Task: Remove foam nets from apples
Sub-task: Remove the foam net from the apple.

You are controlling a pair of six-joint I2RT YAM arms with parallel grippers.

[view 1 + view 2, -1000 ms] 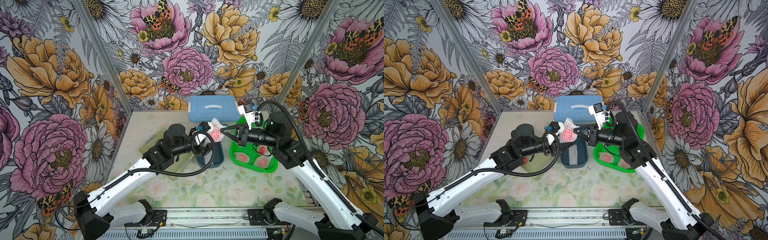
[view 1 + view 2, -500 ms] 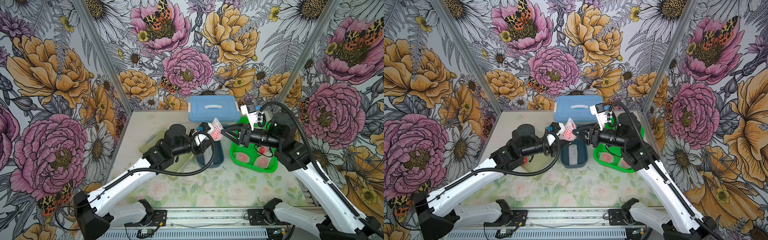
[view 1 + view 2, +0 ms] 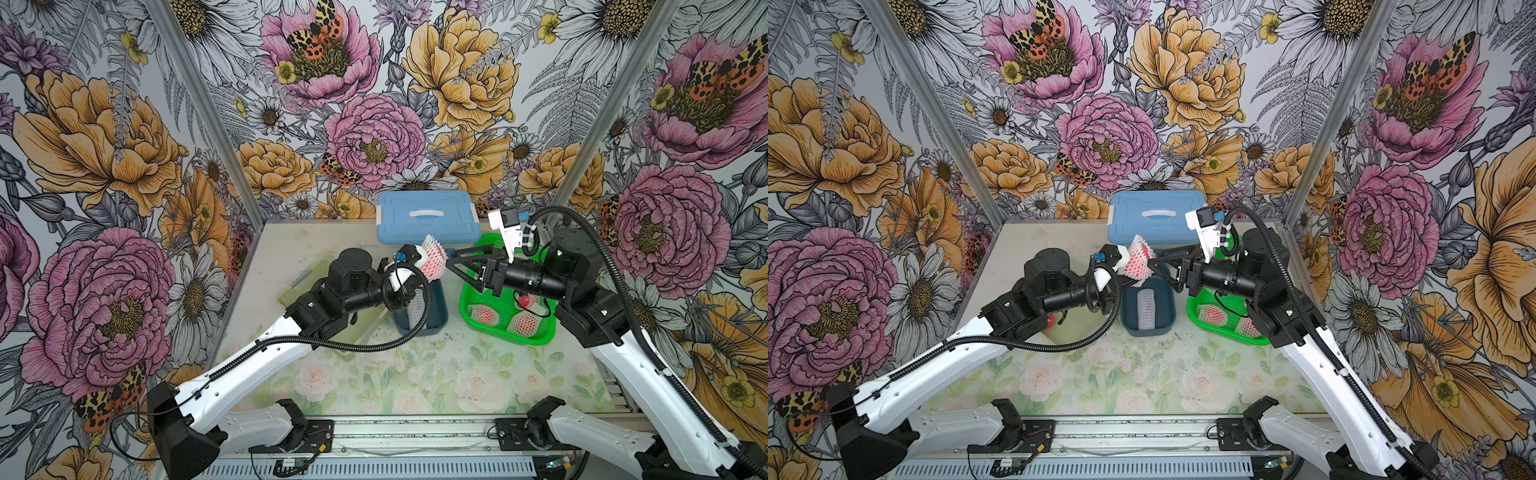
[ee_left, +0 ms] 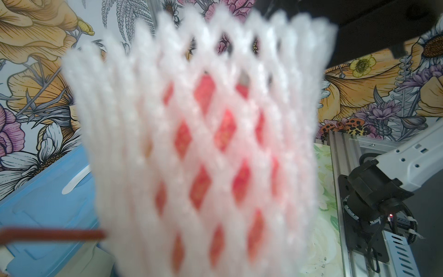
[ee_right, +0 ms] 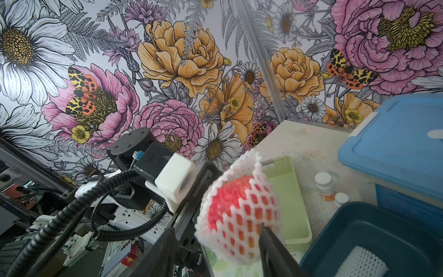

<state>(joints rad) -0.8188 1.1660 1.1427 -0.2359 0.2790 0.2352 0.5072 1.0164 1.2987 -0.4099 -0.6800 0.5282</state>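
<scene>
Standing beside the netted apple (image 3: 434,262) are bin (image 3: 440,309) and basket (image 3: 519,337)

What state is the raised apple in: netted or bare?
Netted. The foam net wraps the apple; red skin shows through its diamond holes.

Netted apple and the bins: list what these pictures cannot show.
- Left gripper, contact with the netted apple: behind the wrist camera in both top views; blurred net fills the left wrist view.
- Green basket: right arm covers part in both top views; no apple count.
- Pale green tray: left arm covers most in both top views.
</scene>
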